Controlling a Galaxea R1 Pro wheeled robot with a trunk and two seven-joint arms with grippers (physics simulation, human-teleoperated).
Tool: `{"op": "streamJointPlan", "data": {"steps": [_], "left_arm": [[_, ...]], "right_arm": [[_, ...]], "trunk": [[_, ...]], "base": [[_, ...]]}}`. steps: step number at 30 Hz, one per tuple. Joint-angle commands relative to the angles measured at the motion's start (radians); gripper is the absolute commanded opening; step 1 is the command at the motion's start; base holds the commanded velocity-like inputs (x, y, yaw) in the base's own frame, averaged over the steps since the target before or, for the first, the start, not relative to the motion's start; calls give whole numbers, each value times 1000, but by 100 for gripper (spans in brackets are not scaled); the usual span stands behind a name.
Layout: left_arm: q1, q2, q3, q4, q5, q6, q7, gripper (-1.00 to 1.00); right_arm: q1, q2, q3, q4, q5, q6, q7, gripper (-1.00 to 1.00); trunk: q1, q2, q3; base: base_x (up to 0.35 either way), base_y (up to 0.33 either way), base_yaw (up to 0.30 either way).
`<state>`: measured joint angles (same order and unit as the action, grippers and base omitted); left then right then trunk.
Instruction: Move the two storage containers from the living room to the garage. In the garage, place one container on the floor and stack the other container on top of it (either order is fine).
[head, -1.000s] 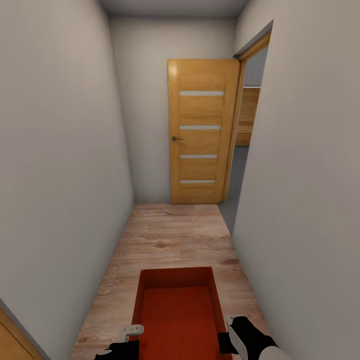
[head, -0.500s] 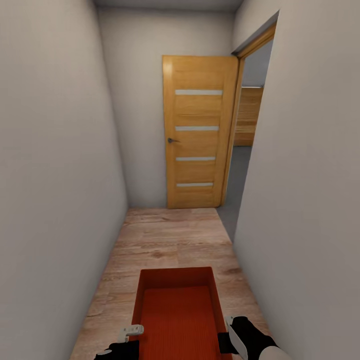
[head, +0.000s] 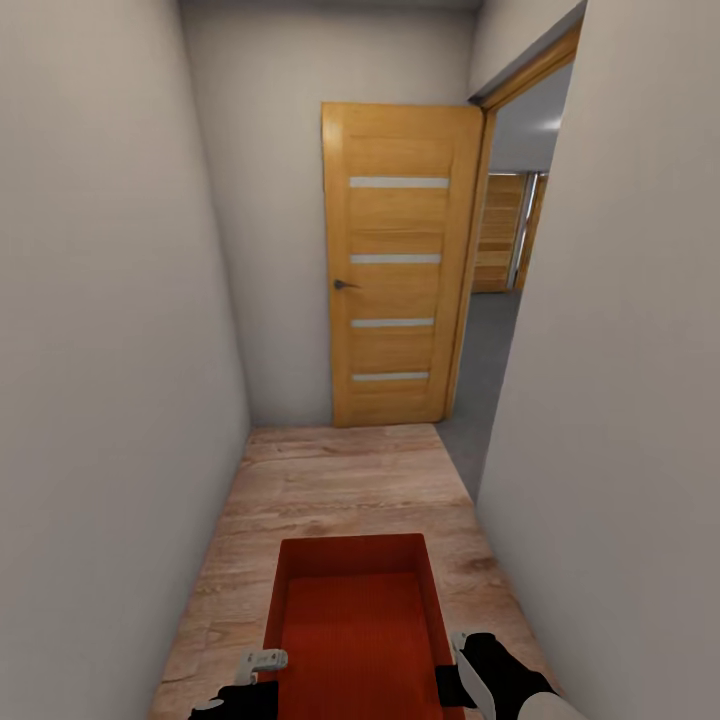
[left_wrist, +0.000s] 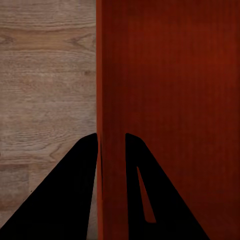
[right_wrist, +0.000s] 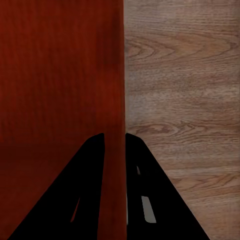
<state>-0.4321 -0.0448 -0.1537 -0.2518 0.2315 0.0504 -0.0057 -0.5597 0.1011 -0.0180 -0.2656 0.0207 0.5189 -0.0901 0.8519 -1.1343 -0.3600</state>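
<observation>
Storage container (head: 355, 630) hangs low in front of the robot, carried between both arms above the wood-plank floor (head: 340, 480) of a narrow corridor. The left gripper (left_wrist: 111, 145) is clamped on its left wall and the right gripper (right_wrist: 115, 142) on its right wall. Ahead, a wooden door (head: 398, 265) stands open beside a doorway showing grey floor (head: 485, 350), likely the garage. Only one bin is in transit; nothing is set down or stacked yet.

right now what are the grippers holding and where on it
One orange-red bin: the left gripper pinches its left side wall, the right gripper its right side wall, a finger on each side of the wall.
</observation>
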Motion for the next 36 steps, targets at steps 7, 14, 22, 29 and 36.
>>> {"op": "streamJointPlan", "data": {"steps": [7,14,22,29,36], "left_arm": [[-1,2,-23,-6,15,-36,4,-100],[-1,2,-23,-6,15,-36,4,-100],[-1,2,-23,-6,15,-36,4,-100],[-1,2,-23,-6,15,-36,4,-100],[-1,2,-23,-6,15,-36,4,-100]], "right_arm": [[0,-35,17,2,-24,27,-3,-100],[0,-35,16,2,-24,27,-3,-100],[0,-35,17,2,-24,27,-3,-100],[0,-35,18,2,-24,27,-3,-100],[0,-35,18,2,-24,27,-3,-100]], "trunk": [[1,-1,-1],[1,-1,-1],[1,-1,-1],[1,-1,-1],[1,-1,-1]], "base": [[334,148,-61],[330,153,-44],[315,173,-84],[311,178,-68],[311,178,-108]]}}
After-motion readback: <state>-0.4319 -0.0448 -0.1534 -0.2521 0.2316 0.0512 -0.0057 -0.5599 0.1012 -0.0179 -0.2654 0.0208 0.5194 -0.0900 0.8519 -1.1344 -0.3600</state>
